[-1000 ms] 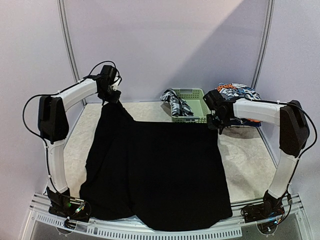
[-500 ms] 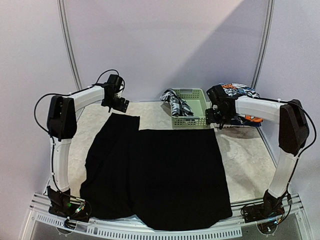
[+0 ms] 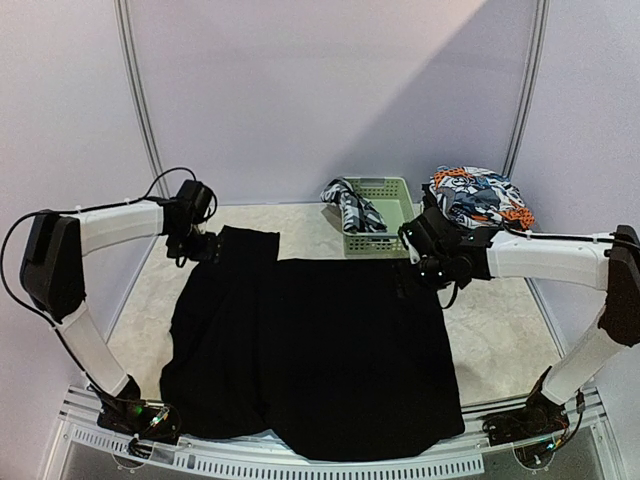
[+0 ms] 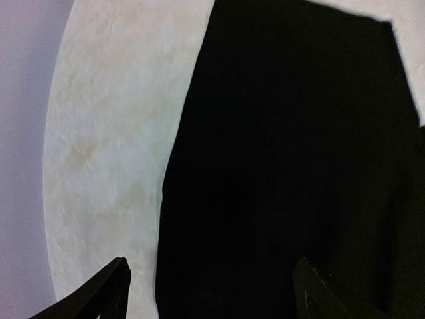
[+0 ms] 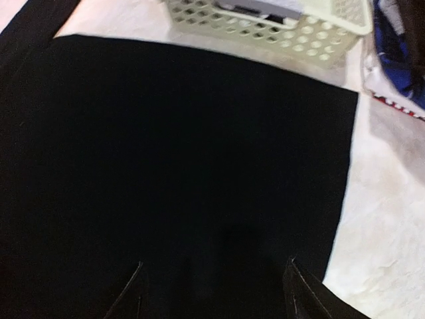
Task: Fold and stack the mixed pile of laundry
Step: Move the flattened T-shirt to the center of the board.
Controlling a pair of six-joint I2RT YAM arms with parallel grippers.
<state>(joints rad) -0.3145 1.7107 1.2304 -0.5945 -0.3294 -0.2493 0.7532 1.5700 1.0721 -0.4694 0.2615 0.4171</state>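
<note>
A large black cloth (image 3: 310,350) lies spread flat over most of the table, with a narrow flap at its far left corner (image 3: 245,245). My left gripper (image 3: 203,247) hangs open just above that corner's left edge; in the left wrist view its jaws (image 4: 211,282) straddle the cloth's edge (image 4: 279,166) with nothing held. Over the far right corner, my right gripper (image 3: 412,268) is open too, its jaws (image 5: 214,269) apart above black cloth (image 5: 186,146). A black-and-white patterned cloth (image 3: 350,207) drapes over the basket. Printed pieces (image 3: 478,195) are heaped at the back right.
A pale green slotted basket (image 3: 385,215) stands at the back centre, just beyond the cloth's far edge, also seen in the right wrist view as the basket (image 5: 279,30). Bare pale table (image 3: 500,330) shows right of the cloth and on the left (image 4: 106,153).
Both grippers opened and let go of the black cloth's far corners, which dropped flat. The left arm swung left and lower; the right arm moved nearer and left over the cloth.
</note>
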